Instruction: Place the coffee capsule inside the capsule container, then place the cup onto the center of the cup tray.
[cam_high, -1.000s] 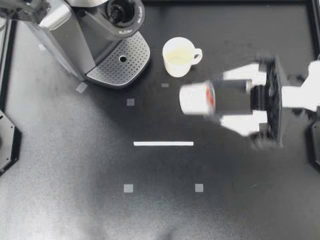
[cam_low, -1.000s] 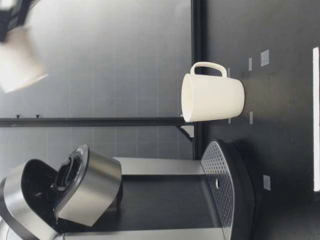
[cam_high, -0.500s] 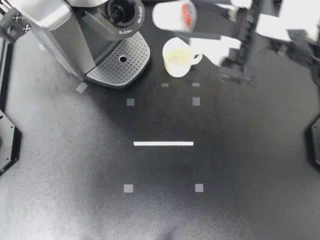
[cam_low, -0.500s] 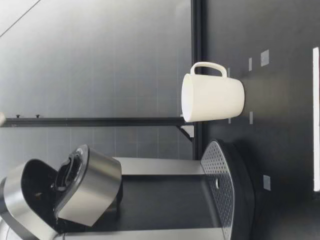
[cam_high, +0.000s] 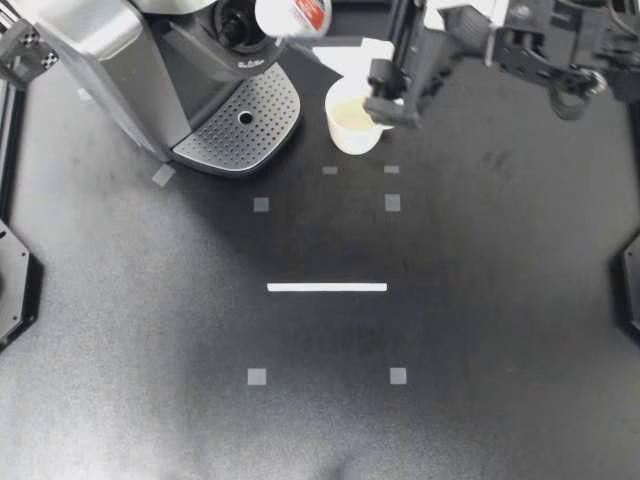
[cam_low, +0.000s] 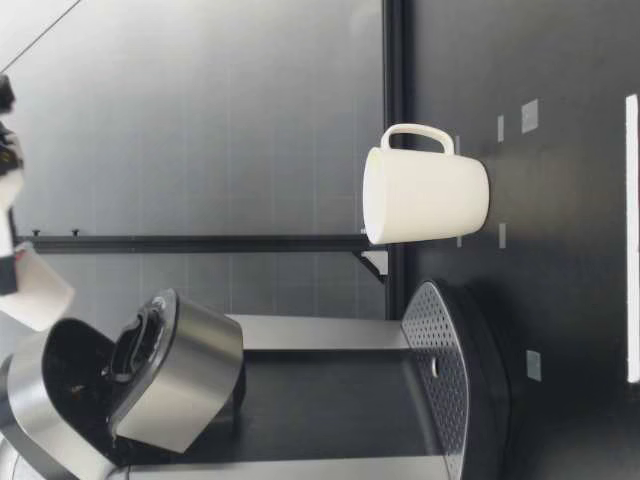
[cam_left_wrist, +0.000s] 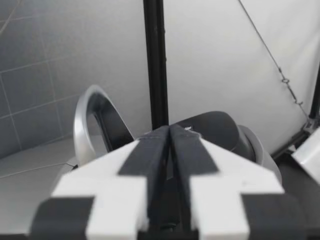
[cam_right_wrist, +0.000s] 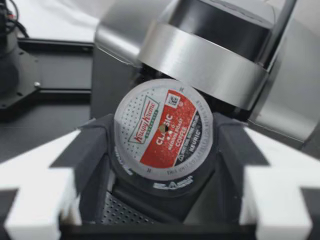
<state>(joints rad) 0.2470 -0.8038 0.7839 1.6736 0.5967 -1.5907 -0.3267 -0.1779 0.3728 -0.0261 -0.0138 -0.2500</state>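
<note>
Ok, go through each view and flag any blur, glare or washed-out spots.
Top view: the capsule is smeared and washed out white, and the coffee machine has a bright sheen on its side. Low view: the capsule is a pale blur near the machine, while the cup is crisp. Right wrist view: the capsule is clear between my right jaws, and the silver band glares. Left wrist view: my left jaws, shut, look soft.

**Black table, grey gridded wall**

A matte black table (cam_high: 500, 330) carries a white tape line (cam_high: 327, 287) and small grey tape squares (cam_high: 257, 377). Beyond its far edge runs a black rail (cam_low: 395, 60), backed by a grey gridded wall (cam_low: 200, 120).
</note>
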